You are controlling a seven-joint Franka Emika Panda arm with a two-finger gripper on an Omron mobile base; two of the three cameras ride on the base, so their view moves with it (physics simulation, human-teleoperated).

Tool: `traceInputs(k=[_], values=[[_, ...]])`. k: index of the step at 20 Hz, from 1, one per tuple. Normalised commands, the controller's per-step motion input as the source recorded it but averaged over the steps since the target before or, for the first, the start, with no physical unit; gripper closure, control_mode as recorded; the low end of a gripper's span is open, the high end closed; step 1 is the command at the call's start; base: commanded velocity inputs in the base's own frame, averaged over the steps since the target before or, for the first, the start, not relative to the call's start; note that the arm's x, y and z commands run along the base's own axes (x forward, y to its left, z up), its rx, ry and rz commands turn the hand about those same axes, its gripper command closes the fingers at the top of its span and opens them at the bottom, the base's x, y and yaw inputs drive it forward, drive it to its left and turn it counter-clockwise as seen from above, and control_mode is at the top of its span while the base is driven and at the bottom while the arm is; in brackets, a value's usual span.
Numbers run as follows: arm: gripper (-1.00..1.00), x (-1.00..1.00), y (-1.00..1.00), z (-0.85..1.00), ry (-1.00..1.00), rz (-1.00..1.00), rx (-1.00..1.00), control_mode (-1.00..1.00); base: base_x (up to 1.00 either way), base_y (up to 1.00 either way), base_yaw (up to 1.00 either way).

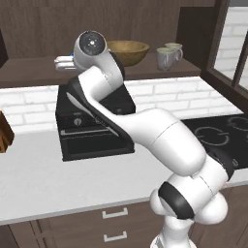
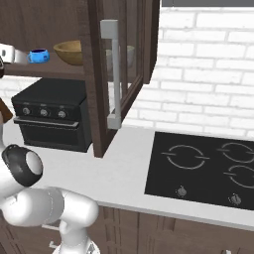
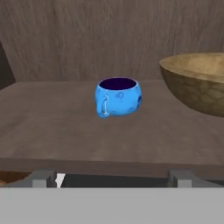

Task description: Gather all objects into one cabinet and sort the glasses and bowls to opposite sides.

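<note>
Left end of cabinet shelf [image 3: 52, 118]: end effector [image 3: 111, 177] level with the front edge, fingers spread wide, nothing between them. Small blue mug [image 3: 118, 97] upright on the plank straight ahead, clear of the fingertips. Wooden bowl [image 1: 127, 51] next along, near but apart from the blue mug. Two mugs [image 1: 168, 55] at the right end, close together. Glass-paned door [image 2: 121, 64] stands open.

All four pieces appear shelved, blue mug and bowl left, other mugs right; sorting looks unfinished. Whether this is an approach or a retreat cannot be told. If the blue mug needs shifting: advance, close on its wall.

Arm reaches up from the worktop [image 1: 38, 179], elbow bent above the toaster oven [image 1: 92, 123], wrist horizontal, aimed into the shelf.
</note>
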Motion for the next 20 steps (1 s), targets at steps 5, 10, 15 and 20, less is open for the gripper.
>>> traceInputs(k=[5, 10, 15, 20], values=[[-1.00, 0.39, 0.00, 0.00, 0.00, 0.00, 0.00, -1.00, 0.00, 0.00, 0.00], [-1.00, 0.41, 0.00, -0.05, 0.00, -0.02, 0.00, -1.00, 0.00, 0.00, 0.00], [-1.00, 0.22, 0.00, -0.03, 0.00, -0.01, 0.00, -1.00, 0.00, 0.00, 0.00], [-1.00, 0.07, 0.12, 0.00, 0.00, -0.04, 0.00, -1.00, 0.00, 0.00, 0.00]])
